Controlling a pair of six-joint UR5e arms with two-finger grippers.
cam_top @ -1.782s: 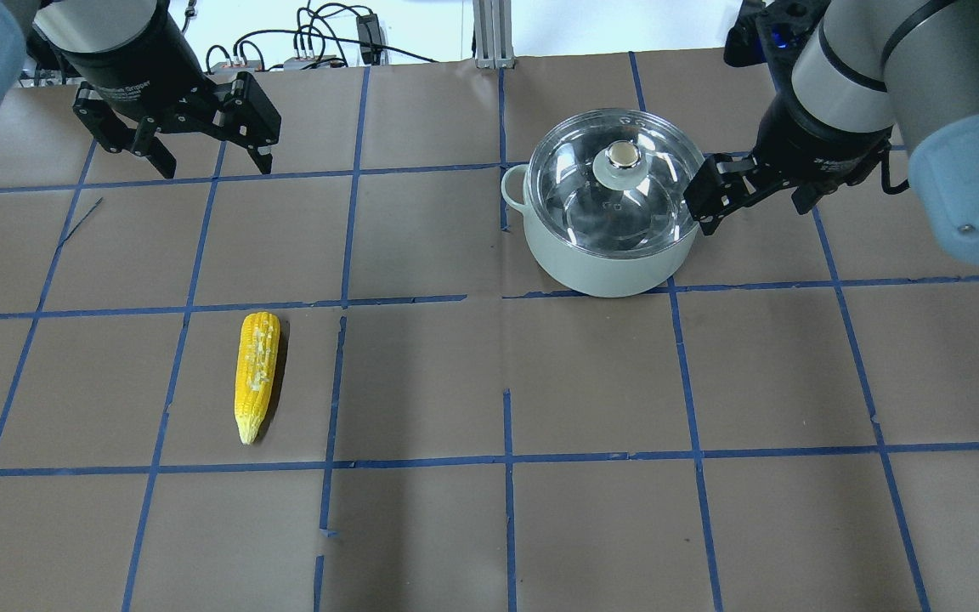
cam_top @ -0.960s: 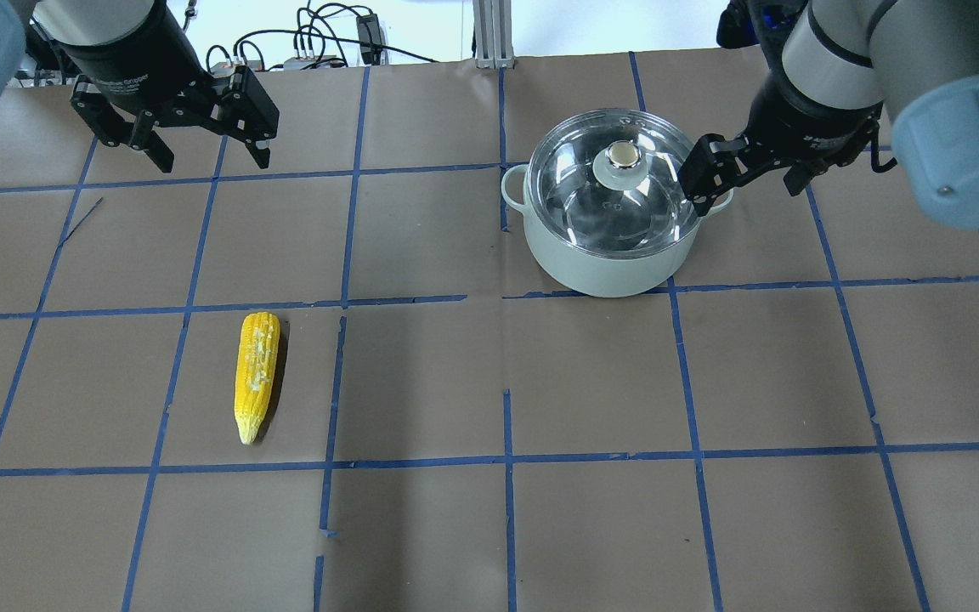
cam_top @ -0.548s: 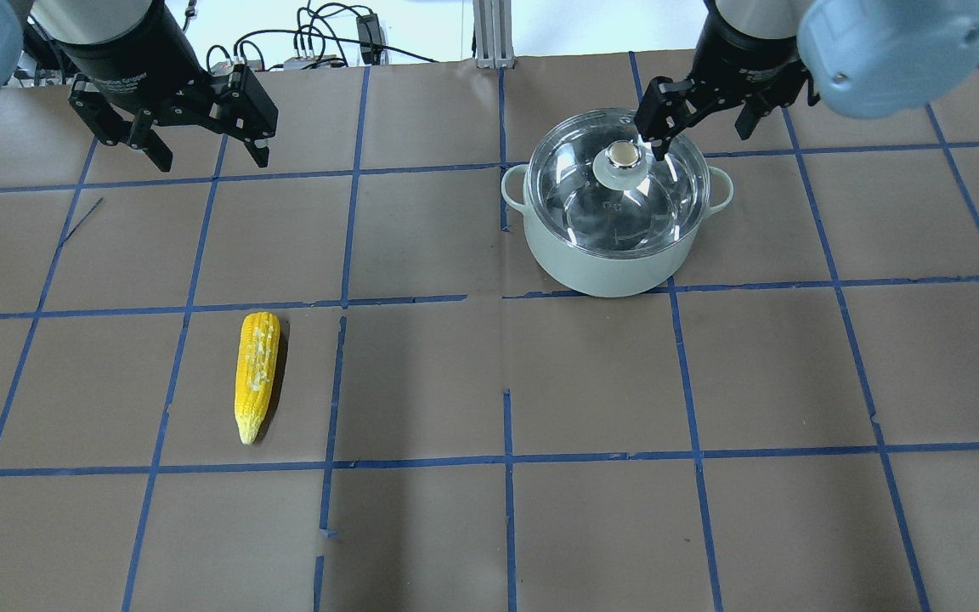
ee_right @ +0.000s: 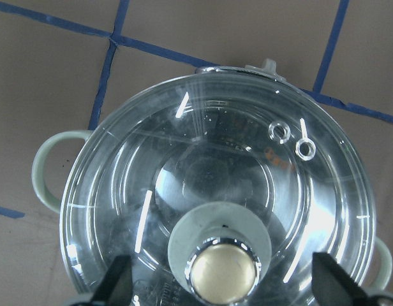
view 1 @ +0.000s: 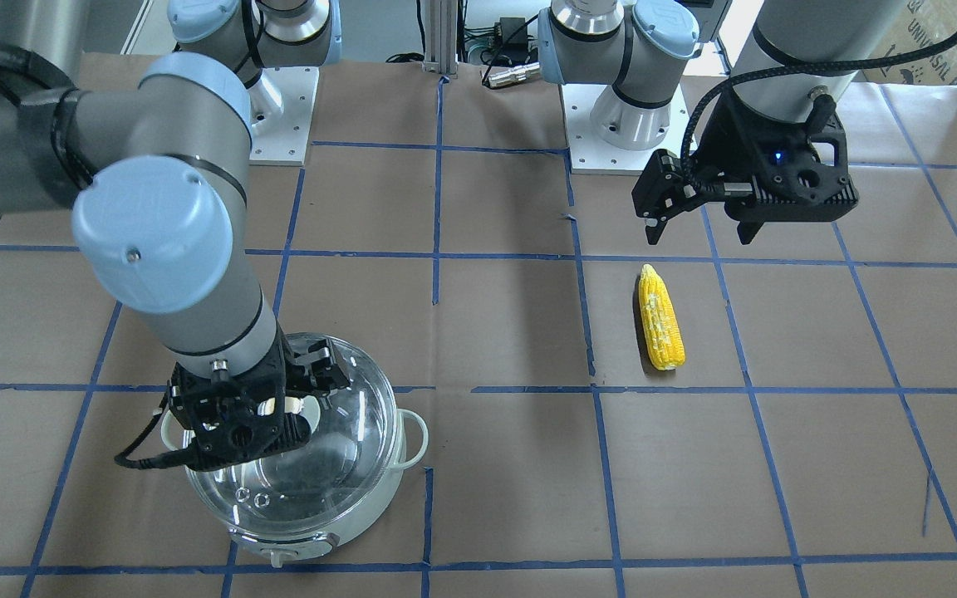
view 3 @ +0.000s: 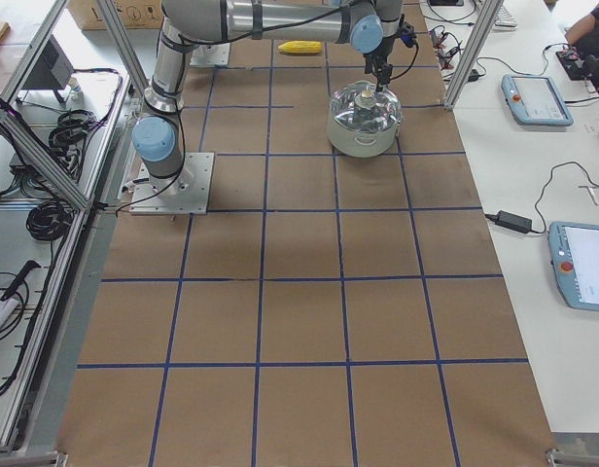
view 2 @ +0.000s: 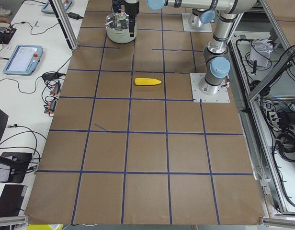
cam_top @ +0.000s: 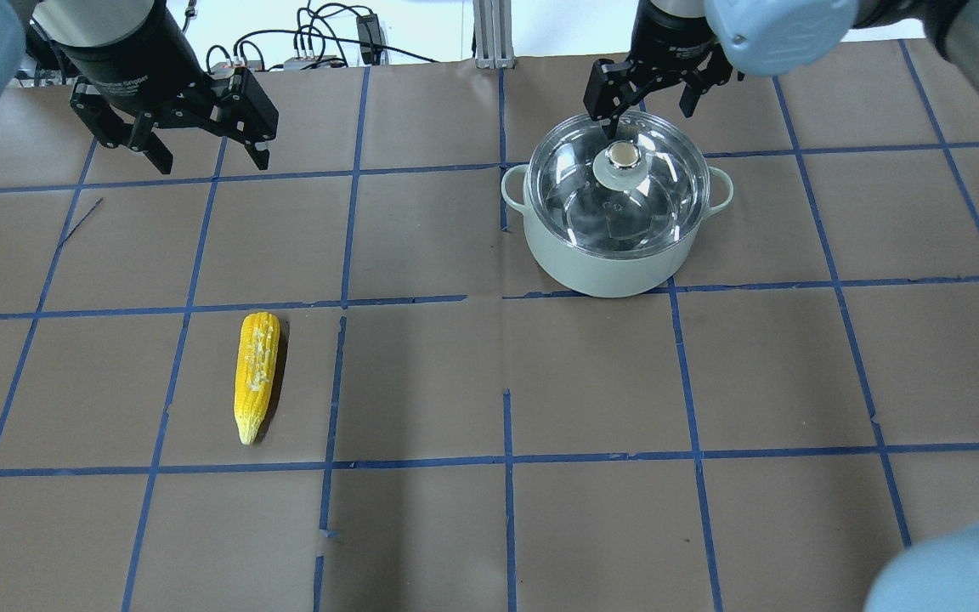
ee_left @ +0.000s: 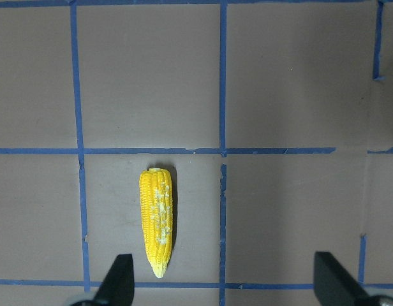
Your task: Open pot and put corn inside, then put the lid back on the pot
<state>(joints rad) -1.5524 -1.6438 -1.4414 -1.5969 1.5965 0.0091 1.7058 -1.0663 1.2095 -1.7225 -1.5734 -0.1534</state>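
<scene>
The pale mint pot (cam_top: 617, 263) stands on the table's right half with the clear glass lid (cam_top: 574, 195) on it; its beige knob (cam_top: 623, 154) is at the centre. My right gripper (cam_top: 647, 115) is open and hovers over the lid. In the right wrist view its fingertips (ee_right: 117, 280) straddle the knob (ee_right: 222, 271) without touching it. From the front, the right gripper (view 1: 279, 407) hides the knob. The yellow corn (cam_top: 257, 374) lies on the left half, tip toward the near edge. My left gripper (cam_top: 212, 160) is open and empty, well behind the corn (ee_left: 157, 223).
Brown paper with a blue tape grid covers the table (cam_top: 489, 382). Cables and a metal post (cam_top: 489, 34) sit past the far edge. The arm bases (view 1: 620, 116) stand at the robot's side of the table.
My right gripper has swung from the pot's right handle leftward and back, to above the lid's knob. The left gripper, corn, pot and lid have not moved.
</scene>
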